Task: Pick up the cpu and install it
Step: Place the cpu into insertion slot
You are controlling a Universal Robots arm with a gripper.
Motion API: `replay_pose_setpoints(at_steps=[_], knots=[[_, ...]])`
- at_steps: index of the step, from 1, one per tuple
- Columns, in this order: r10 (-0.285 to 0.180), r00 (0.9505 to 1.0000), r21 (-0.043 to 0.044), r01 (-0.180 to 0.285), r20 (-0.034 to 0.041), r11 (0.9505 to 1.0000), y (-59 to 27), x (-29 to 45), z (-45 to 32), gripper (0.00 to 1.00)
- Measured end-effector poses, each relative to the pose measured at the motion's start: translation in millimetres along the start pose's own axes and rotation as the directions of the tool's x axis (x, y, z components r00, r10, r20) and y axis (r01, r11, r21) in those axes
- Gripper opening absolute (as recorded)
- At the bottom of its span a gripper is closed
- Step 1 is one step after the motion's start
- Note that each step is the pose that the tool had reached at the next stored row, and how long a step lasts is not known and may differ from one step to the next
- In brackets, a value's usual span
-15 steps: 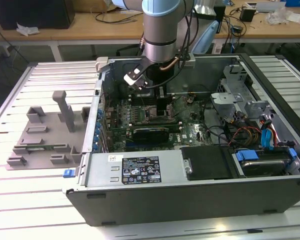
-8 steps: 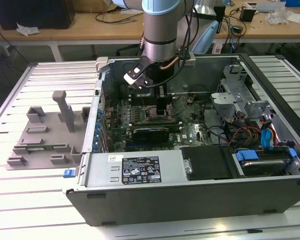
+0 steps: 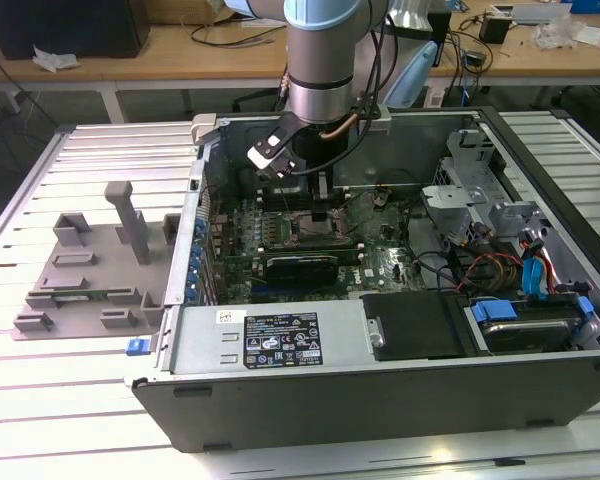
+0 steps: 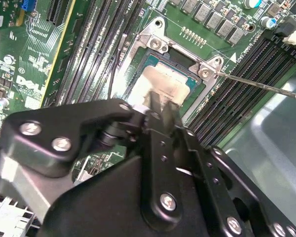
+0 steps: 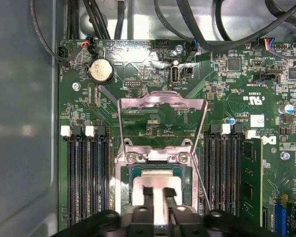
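Note:
The cpu (image 5: 158, 178), a small square chip with a shiny silver top, lies flat in the motherboard socket (image 5: 122, 187) inside the open computer case (image 3: 380, 395). In the second wrist view the cpu (image 4: 168, 83) sits inside the metal socket frame (image 4: 153, 42). My gripper (image 5: 159, 197) hangs straight over the chip, its two black fingers close together with only a thin gap and nothing between them. Their tips (image 4: 157, 101) are at or just above the chip's top; I cannot tell if they touch. In the exterior view the gripper (image 3: 320, 205) reaches down into the case.
The socket's load plate (image 5: 163, 101) stands flipped open, and its thin lever (image 4: 256, 85) sticks out sideways. Memory slots (image 5: 86, 177) flank the socket, with one stick (image 5: 251, 182) fitted. A grey plastic fixture (image 3: 90, 270) lies on the table at the exterior view's left. Cables (image 3: 525, 270) crowd the case's right.

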State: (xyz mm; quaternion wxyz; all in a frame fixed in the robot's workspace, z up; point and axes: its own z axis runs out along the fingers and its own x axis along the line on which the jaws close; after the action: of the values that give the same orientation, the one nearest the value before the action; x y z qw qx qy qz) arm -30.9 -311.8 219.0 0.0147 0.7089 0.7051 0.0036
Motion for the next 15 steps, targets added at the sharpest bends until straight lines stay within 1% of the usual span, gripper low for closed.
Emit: replay_pose_setpoints(at_steps=[2, 3, 10, 13, 15], knots=[[0.000, 1.0000, 0.0000, 0.000, 0.0000, 1.0000, 0.0, 0.0, 0.0, 0.16], [0.000, 1.0000, 0.0000, 0.000, 0.0000, 1.0000, 0.0, 0.0, 0.0, 0.11], [0.000, 1.0000, 0.0001, 0.000, 0.0002, 1.0000, -1.1, -0.1, 0.5, 0.11], [0.000, 1.0000, 0.0000, 0.000, 0.0000, 1.0000, -2.7, 0.0, 2.9, 0.11], [0.000, 1.0000, 0.0000, 0.000, 0.0000, 1.0000, -2.9, 0.1, 6.4, 0.11]])
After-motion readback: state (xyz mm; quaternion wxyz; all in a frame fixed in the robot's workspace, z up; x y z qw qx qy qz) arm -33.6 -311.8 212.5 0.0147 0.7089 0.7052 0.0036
